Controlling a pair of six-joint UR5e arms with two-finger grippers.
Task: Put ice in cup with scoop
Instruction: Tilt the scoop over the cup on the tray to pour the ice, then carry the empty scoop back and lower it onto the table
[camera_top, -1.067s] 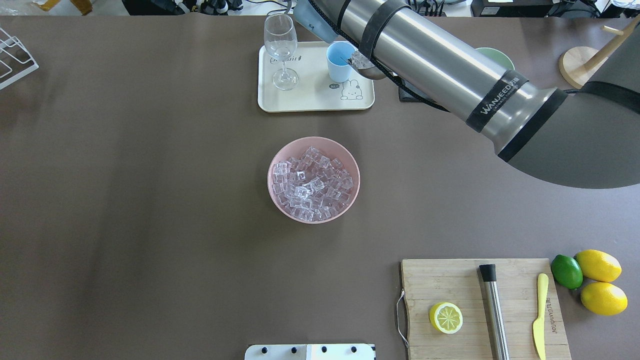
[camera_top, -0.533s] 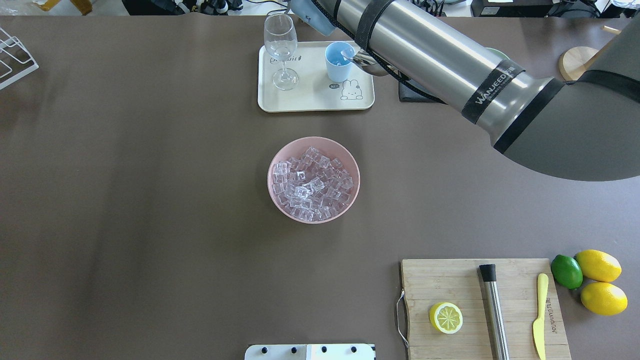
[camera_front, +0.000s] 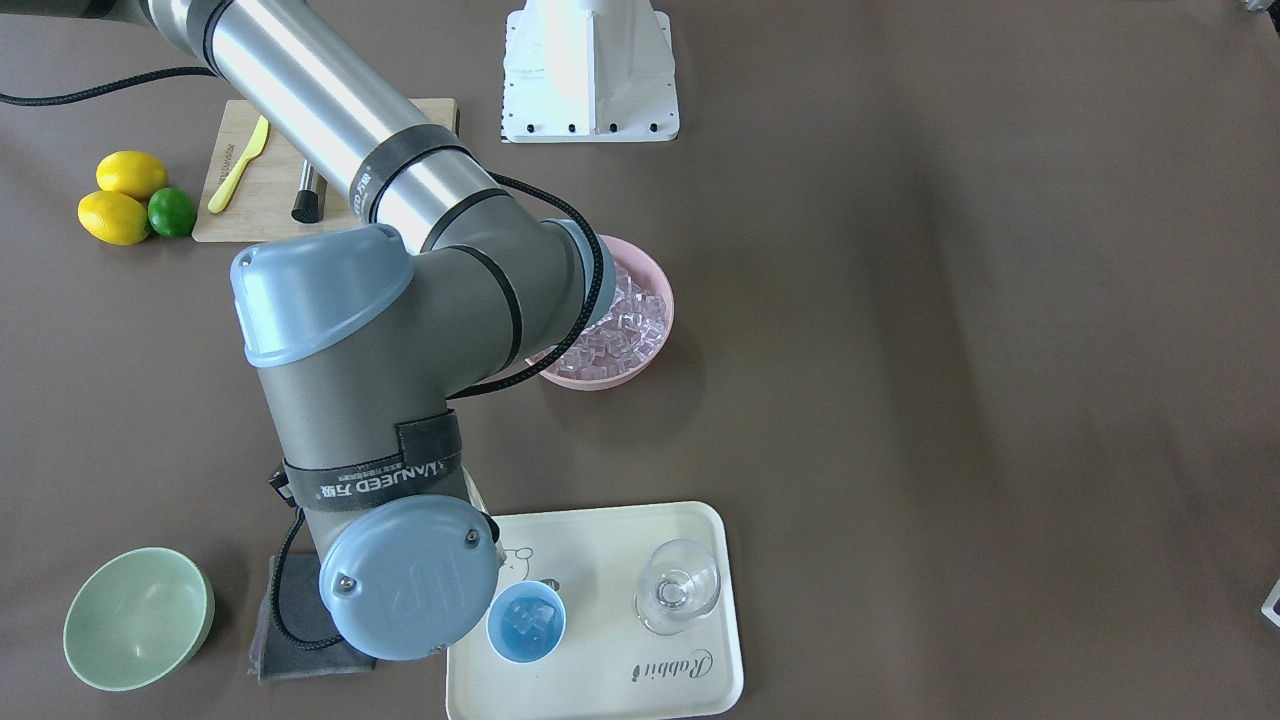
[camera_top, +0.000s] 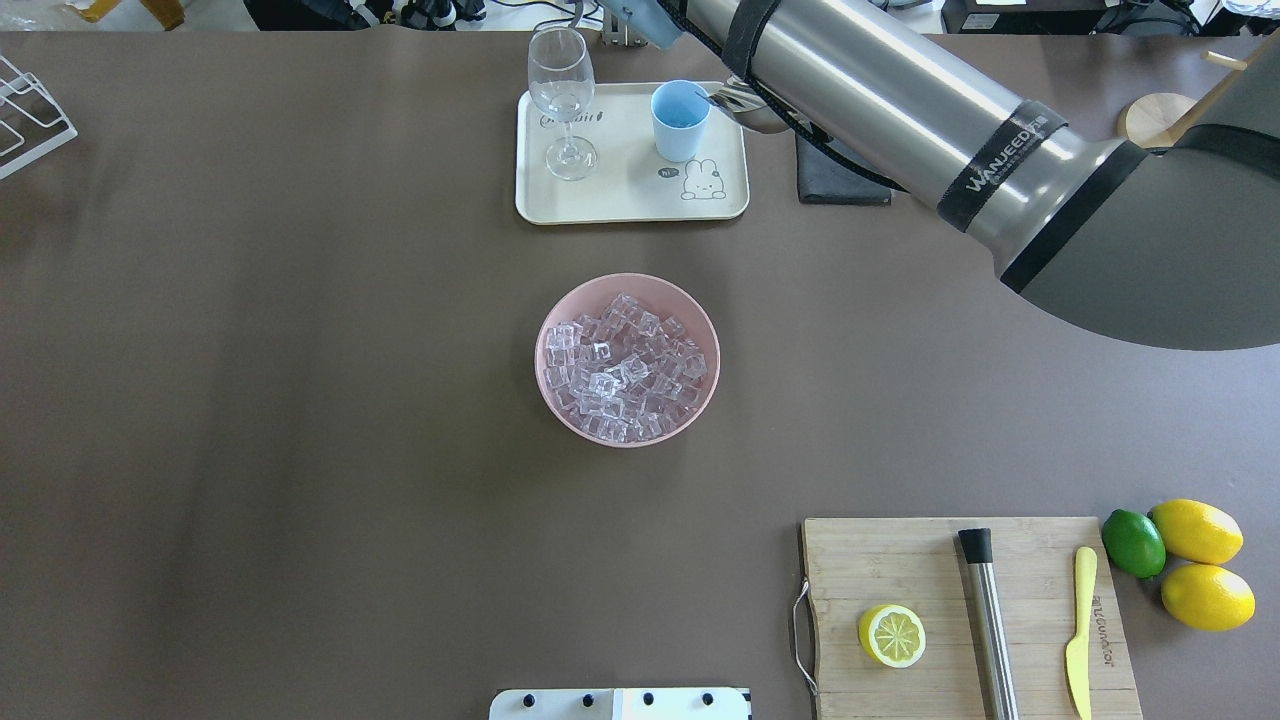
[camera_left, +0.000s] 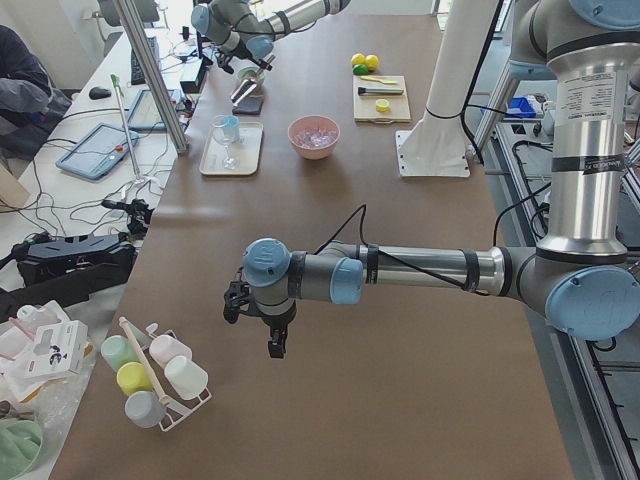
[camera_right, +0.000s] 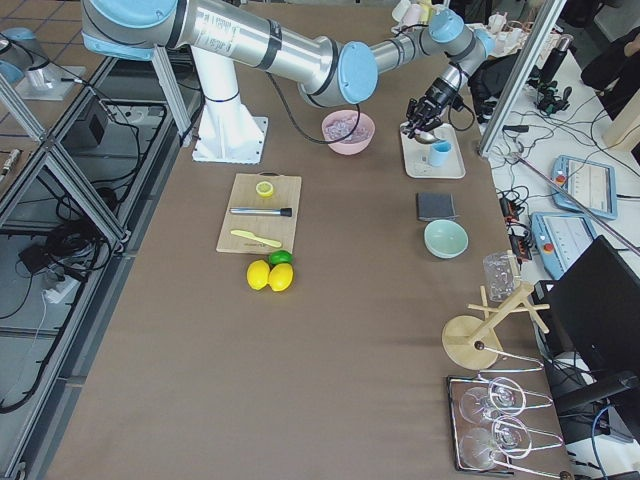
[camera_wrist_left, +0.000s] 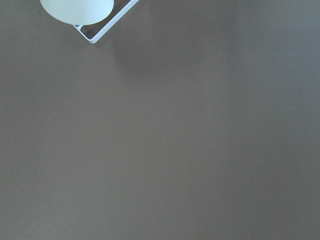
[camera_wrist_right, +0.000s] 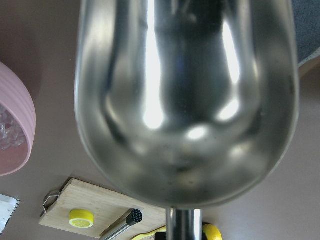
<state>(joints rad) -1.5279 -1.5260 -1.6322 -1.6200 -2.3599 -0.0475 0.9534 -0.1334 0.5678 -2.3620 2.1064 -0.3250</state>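
Observation:
The steel scoop (camera_top: 745, 104) hangs just right of the light-blue cup (camera_top: 680, 120), held up by my right gripper (camera_right: 436, 99), which is shut on its handle. In the right wrist view the scoop's trough (camera_wrist_right: 185, 100) fills the frame and is empty. The cup stands on the cream tray (camera_top: 620, 200) and holds a few ice cubes (camera_front: 527, 618). A heap of ice (camera_top: 627, 365) lies in the pink bowl (camera_top: 548, 330) at mid-table. My left gripper (camera_left: 275, 345) hovers over bare table far left; I cannot tell whether it is open.
A wine glass (camera_top: 561, 100) stands on the tray left of the cup. A dark mat (camera_top: 843, 182) and a pale green bowl (camera_front: 137, 618) lie right of the tray. A cutting board (camera_top: 900, 560) with half lemon, steel rod and knife is near right.
The scoop was tipped at the cup's rim with ice in it. The ice went into the cup, and the scoop has drawn back to the right, away from the cup.

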